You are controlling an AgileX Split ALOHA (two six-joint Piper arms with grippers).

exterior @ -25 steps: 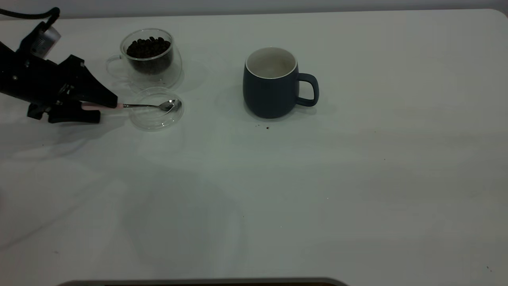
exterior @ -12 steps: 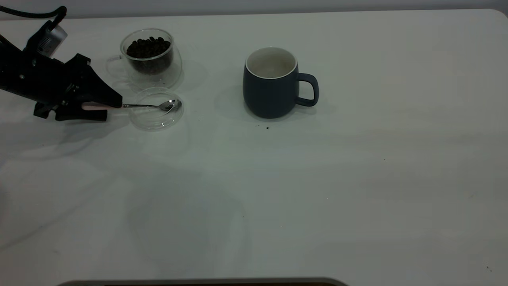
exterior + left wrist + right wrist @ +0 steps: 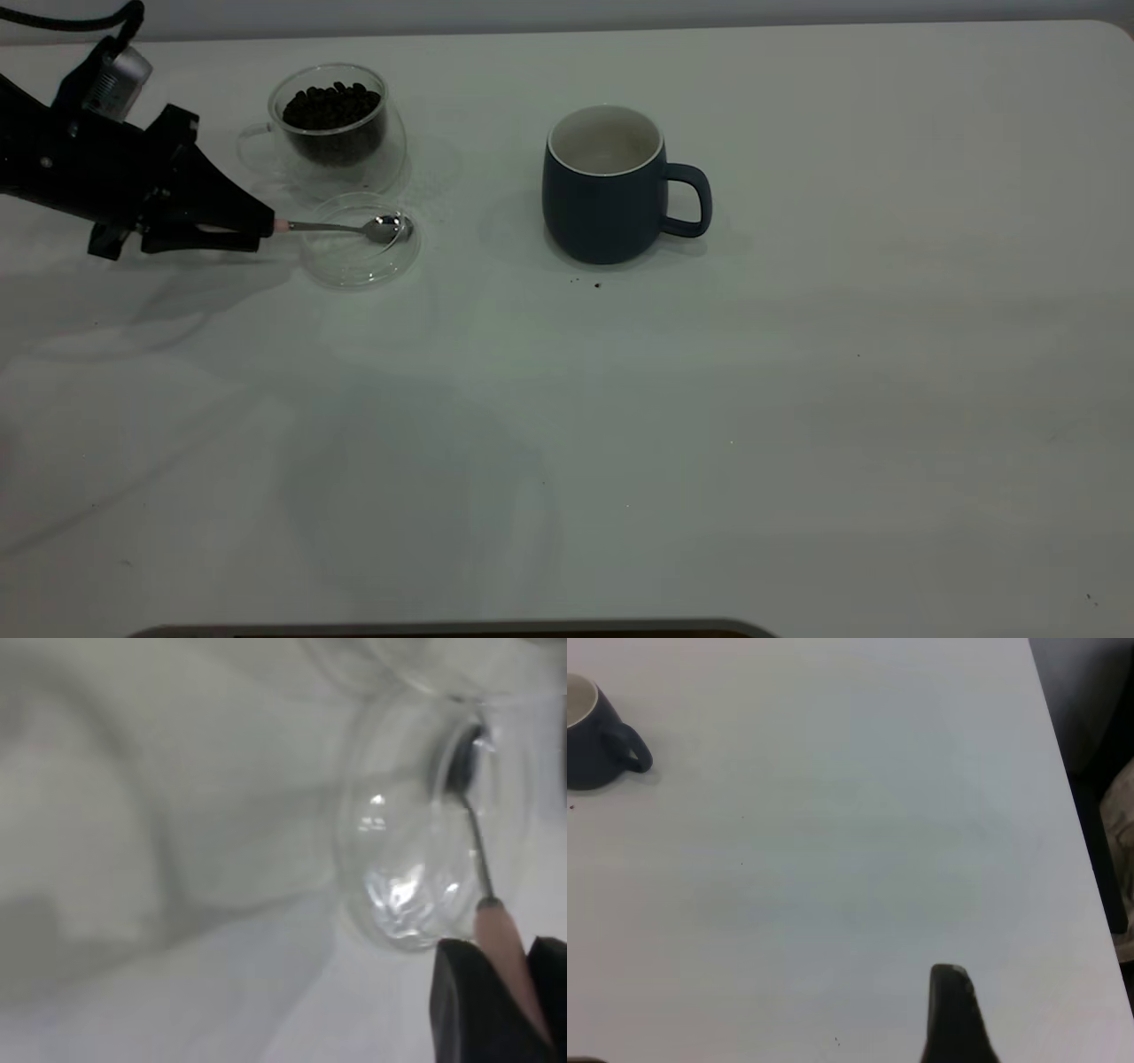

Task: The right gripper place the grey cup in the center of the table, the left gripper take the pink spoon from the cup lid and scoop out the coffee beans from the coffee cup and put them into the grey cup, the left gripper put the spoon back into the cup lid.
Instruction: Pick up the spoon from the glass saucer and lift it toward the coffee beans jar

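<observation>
1. pinching the pink spoon (image 3: 350, 227) by its handle, the left gripper (image 3: 266, 226) sits at the cup lid's (image 3: 359, 257) nine o'clock.
2. spoon bowl rests in the lid; grey cup (image 3: 602, 190) well apart at three o'clock.

No readable text, label, brand, number or sign appears on anything in these views.
</observation>
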